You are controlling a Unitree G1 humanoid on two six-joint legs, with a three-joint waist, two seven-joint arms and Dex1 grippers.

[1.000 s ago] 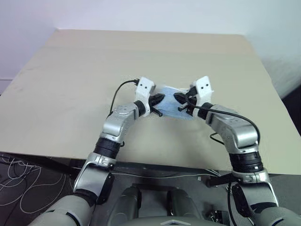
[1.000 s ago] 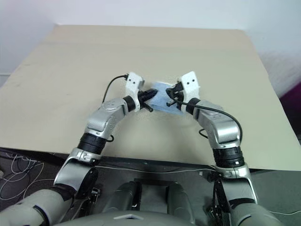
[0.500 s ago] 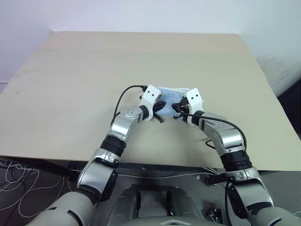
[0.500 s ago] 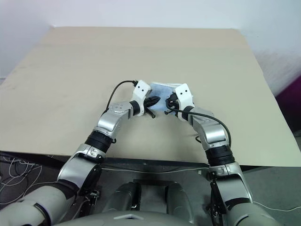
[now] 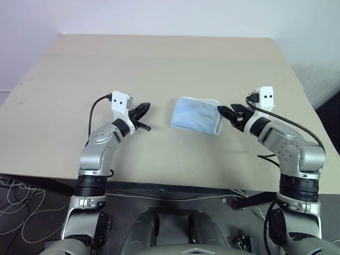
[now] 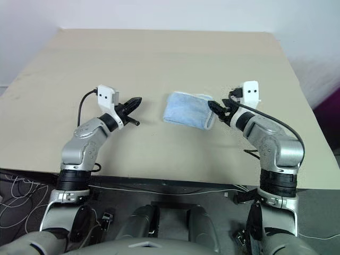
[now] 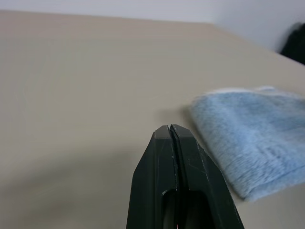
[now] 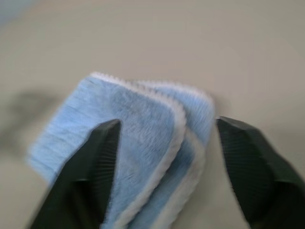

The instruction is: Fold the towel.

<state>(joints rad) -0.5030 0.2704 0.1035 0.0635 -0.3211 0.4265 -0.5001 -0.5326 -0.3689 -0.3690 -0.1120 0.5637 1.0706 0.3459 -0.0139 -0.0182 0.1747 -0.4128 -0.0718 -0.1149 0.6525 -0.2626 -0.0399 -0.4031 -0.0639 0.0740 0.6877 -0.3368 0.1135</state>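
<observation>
Over on the left, the left gripper (image 5: 142, 110) hangs just above the table (image 5: 79, 79), its two black fingers (image 7: 172, 157) pressed tight together with nothing between them, tips aimed toward the towel and well clear of it. In the middle sits the towel (image 5: 195, 115), our landmark: a light blue terry cloth folded into a compact, thick packet, lying flat on the tan table nearer the front edge than the far one. Its rounded fold faces the left gripper, while the white stitched edges are stacked in layers on the side toward the right gripper, and from the right wrist view those layers sit slightly staggered, one white border peeking out past the next. To the right of the towel, the right gripper (image 5: 232, 113) sits very close to that stacked end, pointing back at the cloth, its fingers (image 8: 95, 162) spread wide apart and holding nothing; whether the tips brush the edging I can't tell. The wide stretch of table beyond the towel runs back to a pale wall (image 5: 159, 16).
</observation>
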